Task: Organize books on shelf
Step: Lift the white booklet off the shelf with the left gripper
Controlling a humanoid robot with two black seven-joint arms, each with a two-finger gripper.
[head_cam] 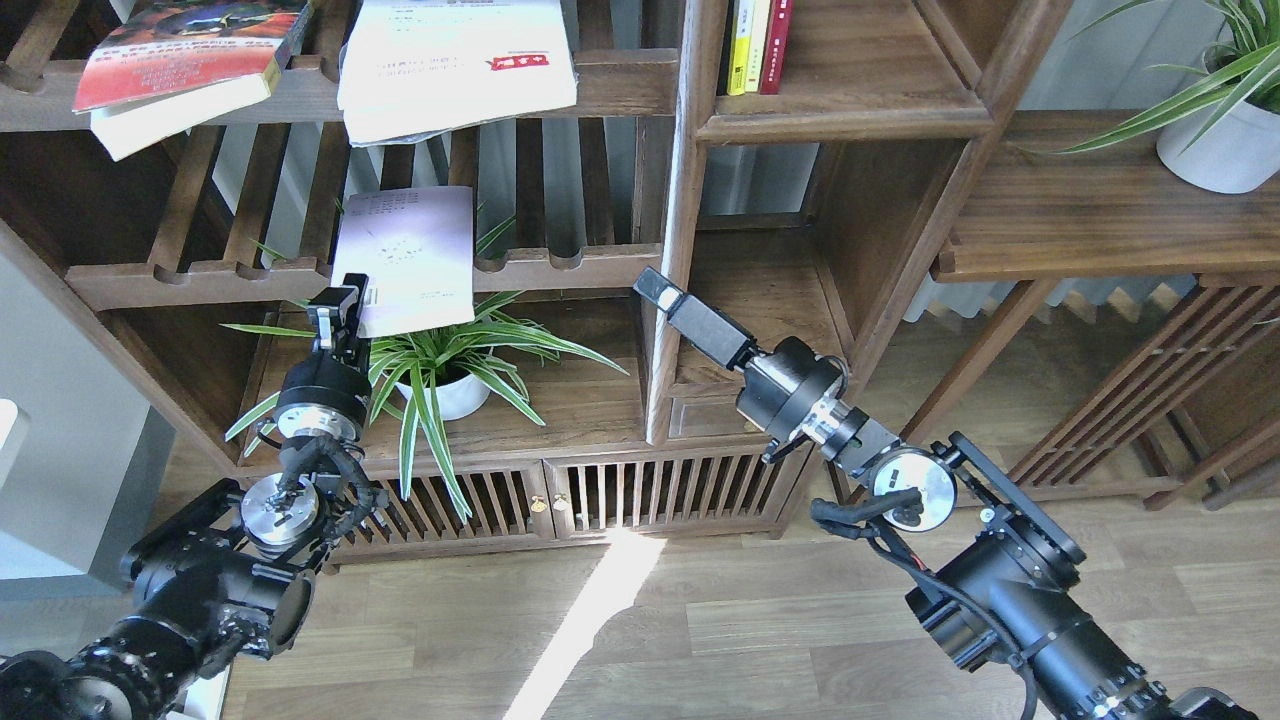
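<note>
My left gripper [345, 303] is shut on the lower left corner of the thin pale booklet [408, 255], which it holds in front of the middle slatted rack [200, 283]. On the top slatted rack lie the thick book with a red-orange cover [175, 50] and the large white book with a red logo [455, 60]. The shelf [850, 118] is the solid board of the narrow cubby at upper right, where several thin books [755, 45] stand upright. My right gripper [655, 283] points at the wooden upright [678, 220]; its fingers cannot be told apart.
A spider plant in a white pot [445, 385] stands on the low board under the booklet. Another white plant pot [1220, 140] sits on the wide board at far right. A slatted cabinet [620, 490] runs along the floor.
</note>
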